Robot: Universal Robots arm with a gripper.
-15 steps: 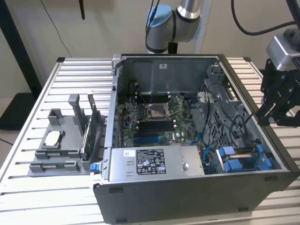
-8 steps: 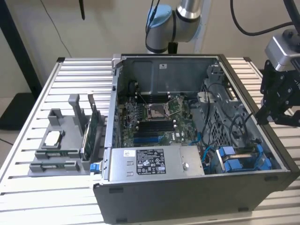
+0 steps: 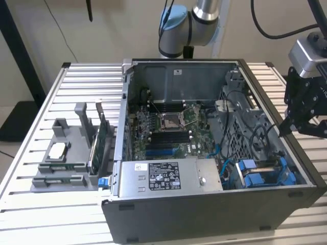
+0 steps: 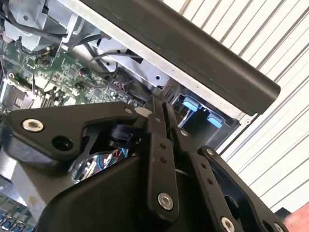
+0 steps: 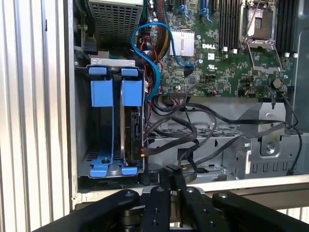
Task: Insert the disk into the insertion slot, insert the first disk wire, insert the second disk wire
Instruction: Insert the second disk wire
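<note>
The disk (image 5: 133,129) stands in its blue carrier inside the insertion slot (image 5: 81,126) of the grey drive cage, beside an empty blue-fronted carrier (image 5: 103,92). In the exterior view the disk (image 3: 265,166) sits at the case's front corner on that view's right. Black wires (image 5: 193,133) run from the disk's end across the cage; I cannot tell whether any is plugged in. My gripper (image 5: 170,173) is shut on a black wire's end. Its fingertips hover just inside the case wall, close to the disk's end. The gripper (image 3: 283,130) hangs over the case's rim on the exterior view's right.
A blue cable (image 5: 145,34) loops over the motherboard (image 5: 227,53). The power supply (image 3: 163,176) lies at the case's front. A grey fixture (image 3: 64,158) with parts stands on the slatted table (image 3: 76,224) on the exterior view's left. Both carriers' blue tabs (image 4: 190,104) appear under the case rim.
</note>
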